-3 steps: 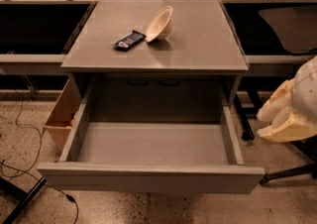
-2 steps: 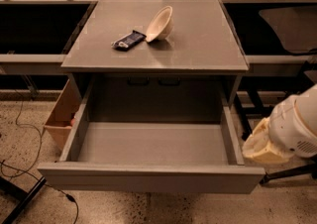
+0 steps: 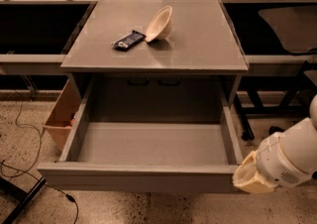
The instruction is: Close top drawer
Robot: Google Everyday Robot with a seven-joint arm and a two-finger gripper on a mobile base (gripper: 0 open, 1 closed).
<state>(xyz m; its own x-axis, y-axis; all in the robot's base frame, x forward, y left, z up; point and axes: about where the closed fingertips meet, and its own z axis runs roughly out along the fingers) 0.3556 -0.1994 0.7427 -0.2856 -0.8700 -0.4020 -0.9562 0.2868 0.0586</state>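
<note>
So the gripper (image 3: 250, 181) is down in the lower right of the view, a cream-colored end on a chunky white arm (image 3: 292, 156). It sits right at the front right corner of the top drawer (image 3: 133, 177), looks like it's touching or just about. Whether it's open or closed, I honestly can't tell from this angle.

The drawer stretches away to the left of the gripper and it's pulled way out, with the whole grey inside showing and the flat front well forward of the cabinet.

Up and to the left of the gripper, further back, there's the cabinet top (image 3: 203, 44) with two things on it: a pale bowl (image 3: 159, 23) tipped on its side, and a dark snack packet (image 3: 129, 39) just beside it, on the side farther from the gripper.

Far left of the gripper, past the drawer, a cardboard box (image 3: 60, 119) stands on the speckled floor against the cabinet's side. Some cables (image 3: 22, 166) trail on the floor down there too.
</note>
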